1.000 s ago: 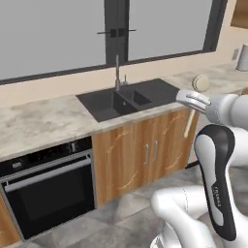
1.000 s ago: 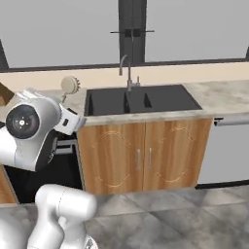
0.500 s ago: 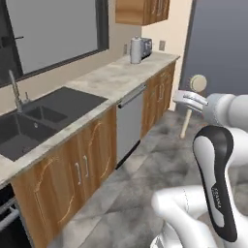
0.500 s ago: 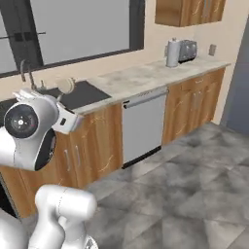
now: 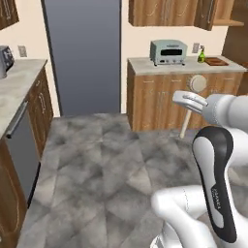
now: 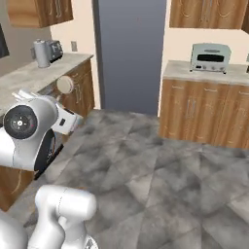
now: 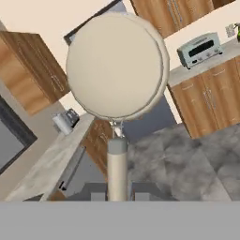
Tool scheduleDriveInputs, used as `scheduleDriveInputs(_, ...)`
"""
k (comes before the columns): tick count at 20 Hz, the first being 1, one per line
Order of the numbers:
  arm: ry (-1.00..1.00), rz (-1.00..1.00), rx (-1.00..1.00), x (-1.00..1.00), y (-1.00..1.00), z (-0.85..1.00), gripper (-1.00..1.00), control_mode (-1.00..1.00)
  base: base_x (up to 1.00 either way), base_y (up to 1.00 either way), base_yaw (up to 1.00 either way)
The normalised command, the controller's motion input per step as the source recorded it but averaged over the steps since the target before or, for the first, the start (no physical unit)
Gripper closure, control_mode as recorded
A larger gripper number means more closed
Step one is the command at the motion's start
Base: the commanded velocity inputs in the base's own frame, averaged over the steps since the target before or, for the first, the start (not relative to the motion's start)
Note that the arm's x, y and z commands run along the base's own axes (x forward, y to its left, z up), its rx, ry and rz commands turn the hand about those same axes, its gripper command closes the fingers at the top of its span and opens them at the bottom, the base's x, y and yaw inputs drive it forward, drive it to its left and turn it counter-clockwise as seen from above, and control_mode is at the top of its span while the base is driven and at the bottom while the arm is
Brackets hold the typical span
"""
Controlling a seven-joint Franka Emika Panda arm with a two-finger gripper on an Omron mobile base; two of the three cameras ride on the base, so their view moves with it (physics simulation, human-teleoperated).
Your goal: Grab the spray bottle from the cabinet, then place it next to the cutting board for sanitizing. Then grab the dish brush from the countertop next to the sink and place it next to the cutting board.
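Observation:
The dish brush [image 7: 115, 70] fills the hand view, its round white head above the pale handle [image 7: 117, 168], and my gripper [image 7: 117, 196] is shut on that handle. From the left base camera the dish brush [image 5: 196, 83] is held in mid-air over the floor by the gripper [image 5: 188, 101]. Its head [image 6: 64, 84] also shows beside the arm in the right base view. On the far counter the green spray bottle [image 5: 201, 54] stands right beside the brown cutting board [image 5: 216, 61].
A toaster oven [image 5: 168, 52] sits on the far counter [image 5: 145, 65] left of the spray bottle. A tall grey door [image 5: 82, 53] stands at the back. Another counter [image 6: 29, 73] with a kettle [image 6: 41, 53] runs along the side. Grey tiled floor [image 5: 106, 160] lies between.
The whole scene has swung as the base turned: the sink counter slid out of sight and the toaster-oven counter came into view. The brush stays in the gripper.

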Motion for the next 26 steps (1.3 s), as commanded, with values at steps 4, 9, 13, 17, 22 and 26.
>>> scheduleDriveInputs(4,0.0,0.0,0.0,0.0,0.0,0.0,1.0,1.0,0.39,0.01,-0.87)
scheduleDriveInputs(9,0.0,0.0,0.0,0.0,0.0,0.0,1.0,1.0,0.96,-0.63,-0.39)
scheduleDriveInputs(13,0.0,0.0,0.0,0.0,0.0,0.0,1.0,1.0,1.0,-0.84,-0.15)
scheduleDriveInputs(17,0.0,0.0,0.0,0.0,0.0,0.0,1.0,1.0,1.0,-0.8,-0.12)
scheduleDriveInputs(22,0.0,0.0,0.0,0.0,0.0,0.0,1.0,1.0,1.0,-0.11,-0.05)
scheduleDriveInputs(26,0.0,0.0,0.0,0.0,0.0,0.0,1.0,1.0,1.0,0.21,-0.2)
